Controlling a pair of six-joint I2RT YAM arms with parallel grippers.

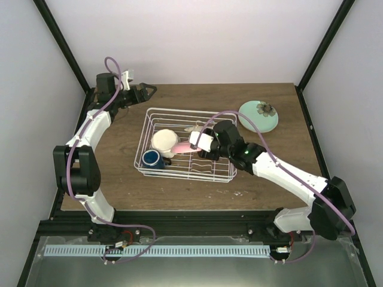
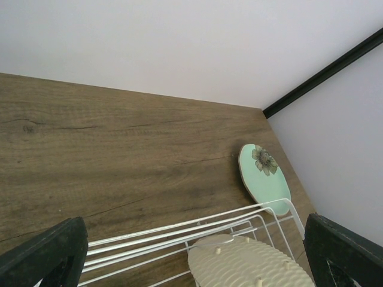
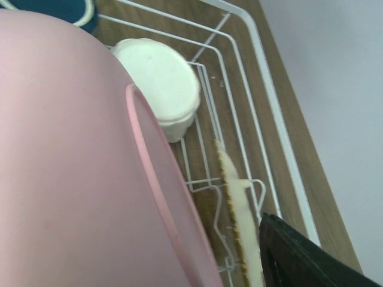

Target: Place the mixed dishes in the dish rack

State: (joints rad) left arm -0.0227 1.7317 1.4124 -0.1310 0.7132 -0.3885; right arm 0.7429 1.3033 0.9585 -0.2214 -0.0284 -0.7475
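The white wire dish rack [image 1: 222, 174] stands mid-table. In it a cream-white bowl [image 1: 164, 141] lies upside down, with the dark blue mug [image 1: 151, 158] at the front left corner. A yellow-orange plate [image 3: 238, 209] stands on edge in the slots; its cream ribbed back shows in the left wrist view [image 2: 251, 263]. My right gripper [image 1: 201, 143] is part open at the pink plate [image 1: 182, 147], tilted over the rack beside the bowl; the pink plate fills the left of the right wrist view [image 3: 72, 167]. The pale green plate [image 1: 258, 115] lies on the table back right. My left gripper [image 1: 142, 92] is open and empty behind the rack's back left corner.
The wooden table [image 1: 119, 179] ends at black frame posts [image 1: 323, 48] and white walls. The green plate sits near the table's back right edge [image 2: 263, 176]. My right arm [image 1: 281, 170] reaches across the rack's front right corner.
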